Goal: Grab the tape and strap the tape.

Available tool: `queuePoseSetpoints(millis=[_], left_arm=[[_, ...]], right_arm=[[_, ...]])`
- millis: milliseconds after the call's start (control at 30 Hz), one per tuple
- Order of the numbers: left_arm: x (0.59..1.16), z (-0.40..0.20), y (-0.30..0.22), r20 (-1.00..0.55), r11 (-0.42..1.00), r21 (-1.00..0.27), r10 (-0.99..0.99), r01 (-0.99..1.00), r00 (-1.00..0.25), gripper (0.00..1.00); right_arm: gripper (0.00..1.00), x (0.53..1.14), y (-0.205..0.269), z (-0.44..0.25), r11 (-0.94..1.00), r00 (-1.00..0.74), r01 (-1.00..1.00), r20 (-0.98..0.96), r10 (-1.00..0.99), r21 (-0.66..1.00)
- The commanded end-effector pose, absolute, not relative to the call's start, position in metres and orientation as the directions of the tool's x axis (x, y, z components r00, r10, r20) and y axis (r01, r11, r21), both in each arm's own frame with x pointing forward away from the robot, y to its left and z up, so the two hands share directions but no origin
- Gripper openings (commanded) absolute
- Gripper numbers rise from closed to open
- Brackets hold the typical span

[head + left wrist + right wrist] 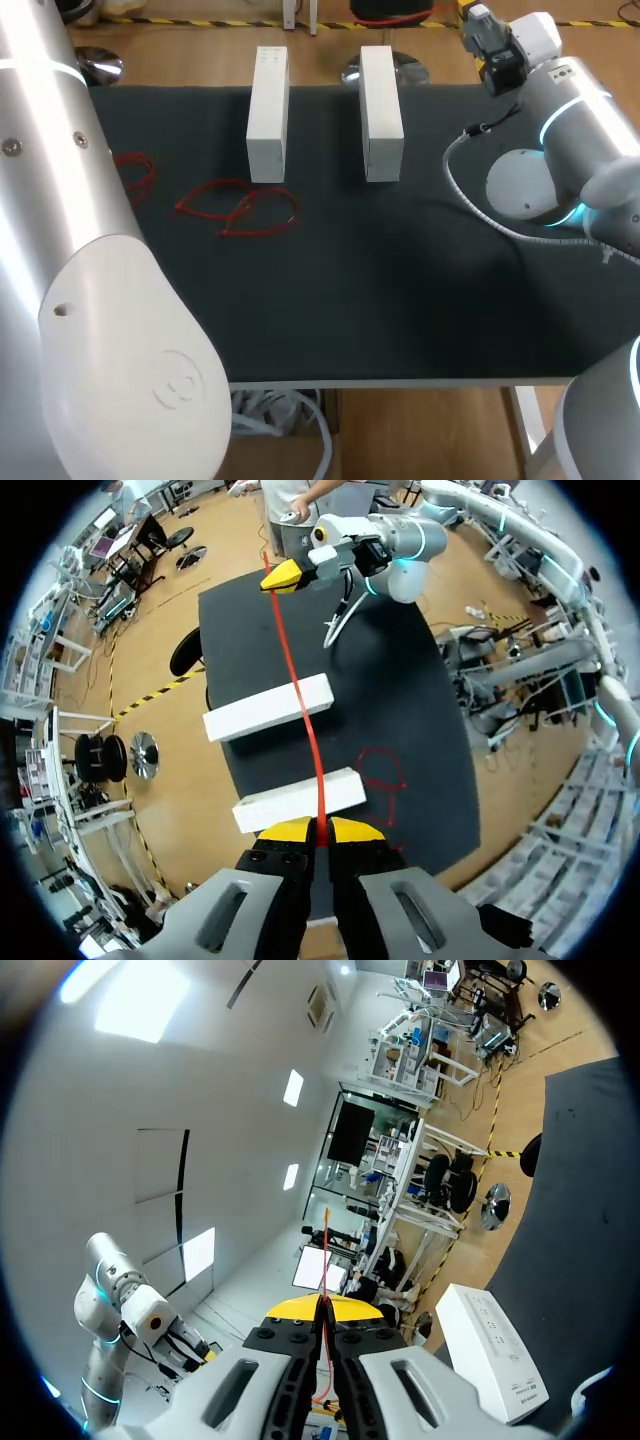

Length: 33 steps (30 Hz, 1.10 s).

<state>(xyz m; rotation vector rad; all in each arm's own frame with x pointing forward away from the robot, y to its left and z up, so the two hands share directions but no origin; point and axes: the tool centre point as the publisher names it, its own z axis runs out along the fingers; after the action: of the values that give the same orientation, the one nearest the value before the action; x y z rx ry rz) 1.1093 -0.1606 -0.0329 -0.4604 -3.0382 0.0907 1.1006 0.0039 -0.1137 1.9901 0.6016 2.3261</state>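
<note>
The left gripper (320,828) is pinched tight on one end of the red tape (303,705). The tape runs straight out from it, over both white blocks (268,708) by the table's (440,730) far edge. The right gripper (284,577) is pinched on the other end. I think both arms must go down together.

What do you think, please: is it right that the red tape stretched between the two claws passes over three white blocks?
Not quite: it passes over two white blocks, not three. The left wrist view shows the red tape stretched from the left claw to the right claw above both blocks.
</note>
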Motion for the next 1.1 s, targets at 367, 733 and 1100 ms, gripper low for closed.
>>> queuePoseSetpoints(millis=[367, 733, 1100], left_arm=[[1.107, -0.04, -0.162, 0.094, 0.964, -0.035, 0.264, 0.262, -0.96, 0.0], [1.108, -0.047, -0.165, 0.14, 0.957, -0.026, 0.288, 0.287, -0.947, 0.0], [1.108, -0.047, -0.165, 0.14, 0.957, -0.026, 0.288, 0.287, -0.947, 0.0]], right_arm=[[0.0, 1.102, 0.002, -0.113, -0.923, -0.187, 0.236, 0.947, 0.262, 0.302], [0.0, 1.102, 0.002, -0.113, -0.923, -0.187, 0.236, 0.947, 0.262, 0.302], [0.0, 1.102, 0.002, -0.113, -0.923, -0.187, 0.236, 0.947, 0.262, 0.302]])
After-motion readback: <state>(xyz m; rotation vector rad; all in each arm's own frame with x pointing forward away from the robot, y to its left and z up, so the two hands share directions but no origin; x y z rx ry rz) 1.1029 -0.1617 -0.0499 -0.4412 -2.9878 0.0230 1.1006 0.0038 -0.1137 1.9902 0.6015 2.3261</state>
